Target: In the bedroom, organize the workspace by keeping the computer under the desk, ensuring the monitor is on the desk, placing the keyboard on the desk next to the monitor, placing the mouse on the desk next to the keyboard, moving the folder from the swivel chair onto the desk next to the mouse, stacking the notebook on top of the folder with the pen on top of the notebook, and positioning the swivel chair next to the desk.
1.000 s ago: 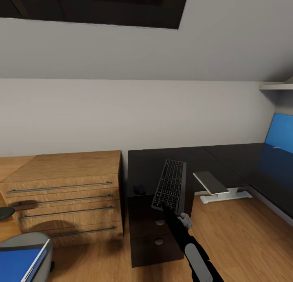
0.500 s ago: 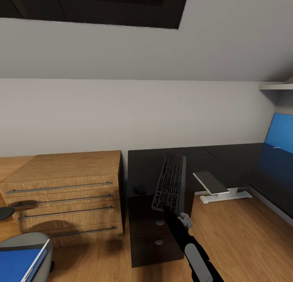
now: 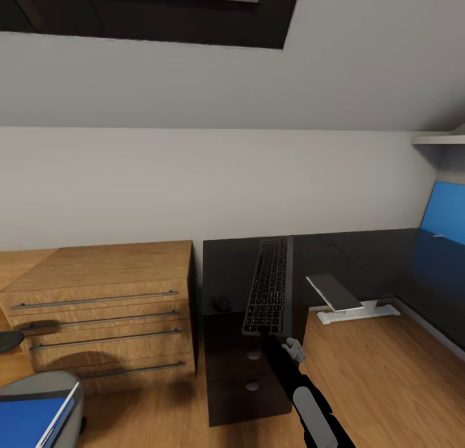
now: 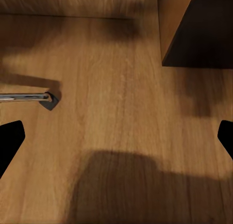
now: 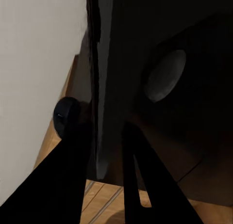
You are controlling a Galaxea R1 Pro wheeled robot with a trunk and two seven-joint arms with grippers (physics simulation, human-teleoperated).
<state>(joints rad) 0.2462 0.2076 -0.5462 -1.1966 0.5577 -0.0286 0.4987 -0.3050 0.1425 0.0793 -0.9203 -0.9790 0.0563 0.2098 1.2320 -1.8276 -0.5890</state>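
Since 1 s ago, keyboard [image 3: 268, 286] has tilted steeper, far end higher. Right claw [image 3: 266, 332] grips its near short edge; long axis runs away toward the wall. Mouse [image 3: 223, 302] lies just left on the table.

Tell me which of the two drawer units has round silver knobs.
The black drawer unit under the desk, directly below the keyboard held by the right gripper. The light wooden chest beside it has long bar handles instead.
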